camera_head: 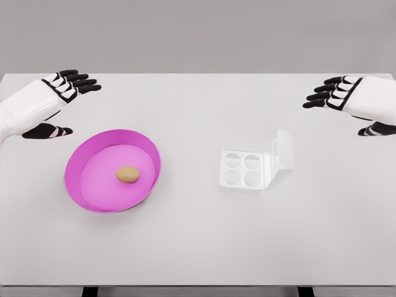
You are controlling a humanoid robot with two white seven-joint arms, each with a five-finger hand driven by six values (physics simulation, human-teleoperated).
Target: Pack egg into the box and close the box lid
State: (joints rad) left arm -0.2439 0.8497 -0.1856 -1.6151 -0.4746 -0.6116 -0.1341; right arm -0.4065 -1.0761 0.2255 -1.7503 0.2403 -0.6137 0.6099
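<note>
egg [128,174]: one, brown, lying loose near the middle of the magenta bowl [83,158], left of centre in the frame; nothing touches it.
magenta bowl: shallow and round with a low wall, resting on the white table [198,247].
box [242,171]: white, four round cells, all four empty; right of centre, well apart from the bowl.
box lid [281,158]: standing open, tilted up at the box's right side and hinged there.
left hand [62,93]: upper left of the frame, above and left of the bowl; fingers spread, thumb apart, holding nothing.
right hand [346,99]: upper right of the frame, beyond the lid; fingers spread, holding nothing.
step in hand: judged to be the reach for the egg, not yet begun; the left hand is the nearer.
advice, approach: come down over the bowl wall from above, not across it, so the rim is not nudged.
advice, grasp: close thumb and fingers on opposite sides of the egg, gently; it is rounded and likely to roll on the smooth bowl floor.
advice, carry: clear the rim before moving right, then set the egg into one cell.
advice, lid: the right hand is well placed to fold it leftward afterwards.
</note>
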